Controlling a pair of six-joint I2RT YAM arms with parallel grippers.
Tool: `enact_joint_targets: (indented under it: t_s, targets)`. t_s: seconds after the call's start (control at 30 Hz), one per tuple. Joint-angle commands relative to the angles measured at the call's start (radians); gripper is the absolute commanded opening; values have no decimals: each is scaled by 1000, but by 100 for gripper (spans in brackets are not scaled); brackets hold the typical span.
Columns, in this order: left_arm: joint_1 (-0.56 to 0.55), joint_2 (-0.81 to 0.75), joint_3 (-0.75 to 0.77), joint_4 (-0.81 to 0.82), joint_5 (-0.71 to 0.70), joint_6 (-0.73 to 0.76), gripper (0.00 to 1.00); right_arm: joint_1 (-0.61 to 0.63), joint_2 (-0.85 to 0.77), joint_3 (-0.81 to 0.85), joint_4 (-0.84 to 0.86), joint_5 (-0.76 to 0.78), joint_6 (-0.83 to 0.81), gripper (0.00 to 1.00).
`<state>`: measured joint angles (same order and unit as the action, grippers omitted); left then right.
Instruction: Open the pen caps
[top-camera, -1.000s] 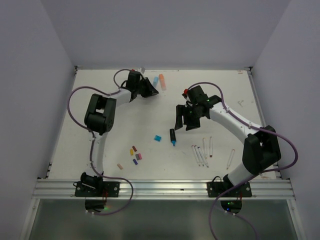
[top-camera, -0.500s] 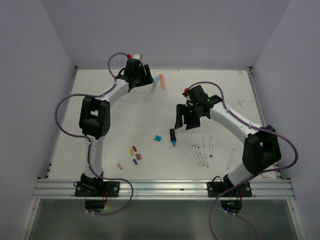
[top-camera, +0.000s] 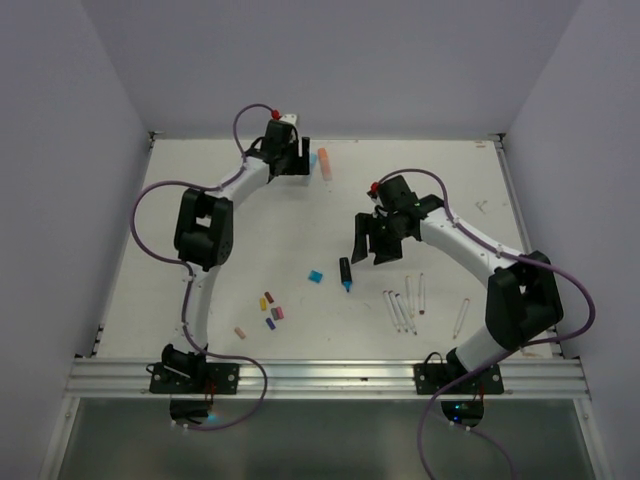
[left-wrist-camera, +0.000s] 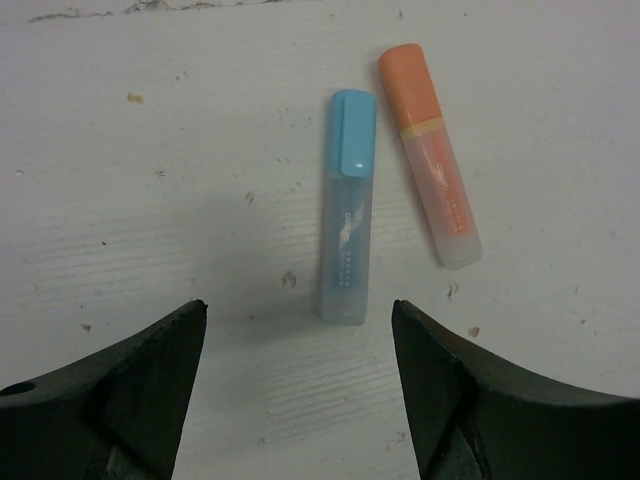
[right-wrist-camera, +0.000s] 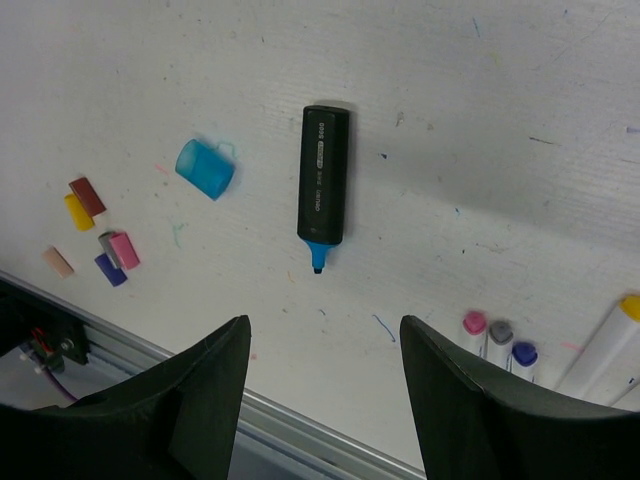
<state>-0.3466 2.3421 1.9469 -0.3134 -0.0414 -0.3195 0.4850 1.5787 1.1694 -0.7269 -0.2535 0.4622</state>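
In the left wrist view a blue marker (left-wrist-camera: 345, 230) with its blue cap (left-wrist-camera: 353, 132) on lies flat beside a salmon marker (left-wrist-camera: 436, 190) with its orange cap (left-wrist-camera: 408, 85) on. My left gripper (left-wrist-camera: 298, 310) hovers open just short of the blue marker's rear end, touching nothing. My right gripper (right-wrist-camera: 322, 325) is open and empty above a black marker (right-wrist-camera: 322, 187), which is uncapped with its blue tip bare. Its loose blue cap (right-wrist-camera: 205, 168) lies to the left. Tiny loose caps lie further left: dark red (right-wrist-camera: 87, 196), yellow (right-wrist-camera: 78, 212), pink (right-wrist-camera: 124, 250), purple (right-wrist-camera: 110, 270), peach (right-wrist-camera: 58, 262).
Several thin white pens (top-camera: 402, 305) lie at the front right, another pen (top-camera: 461, 317) further right. The metal rail (top-camera: 320, 378) runs along the table's near edge. The back wall stands close behind the left gripper (top-camera: 296, 160) and the two capped markers (top-camera: 318, 161).
My left gripper has opened wide and swung toward the back of the table, and the blue marker lies free on the table. The right arm has not moved.
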Motion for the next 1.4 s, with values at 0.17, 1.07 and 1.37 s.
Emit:
enact_joint_targets:
  t_s: [0.17, 1.07, 1.37]
  targets:
    - [-9, 36, 61, 21, 29, 91, 81, -8, -49, -1, 41, -10, 24, 65]
    - [-80, 161, 216, -151, -138, 168, 76, -11, -68, -39, 61, -6, 35, 65]
    - [-80, 172, 210, -133, -138, 158, 71, -13, -72, -48, 64, -6, 36, 65]
